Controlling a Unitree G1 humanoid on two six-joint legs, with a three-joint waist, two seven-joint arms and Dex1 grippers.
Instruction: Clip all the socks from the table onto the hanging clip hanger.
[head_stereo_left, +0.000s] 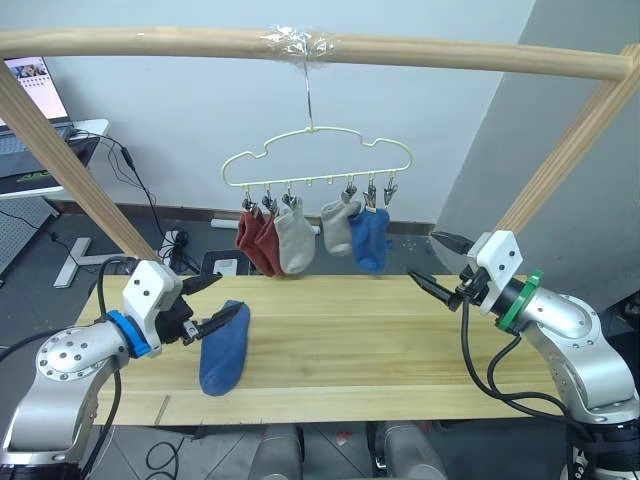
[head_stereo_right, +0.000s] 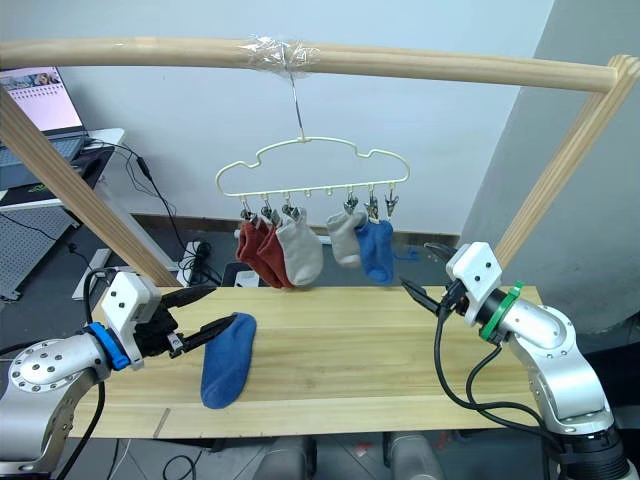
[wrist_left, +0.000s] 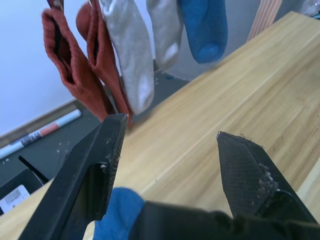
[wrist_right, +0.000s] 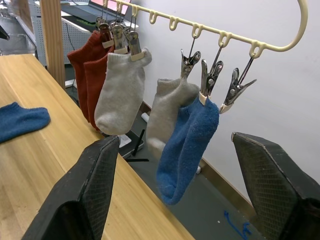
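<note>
Wooden pole frame (head_stereo_left: 320, 48) spanning the table (head_stereo_left: 350, 350). From it hangs the clip hanger (head_stereo_left: 318, 160), carrying five socks: two red (head_stereo_left: 258, 243), two grey (head_stereo_left: 296, 240), one blue (head_stereo_left: 371, 238); the rightmost clip (wrist_right: 236, 89) is free. The last blue sock (head_stereo_left: 222, 347) lies flat on the table, near left. Left gripper (head_stereo_left: 210, 305), jaws wide, hovers at the sock's upper end; right gripper (head_stereo_left: 440, 264), also wide and empty, waits at far right. Step in hand: picking up the final sock. Next, probably, closing on its cuff and raising it to the free clip.
</note>
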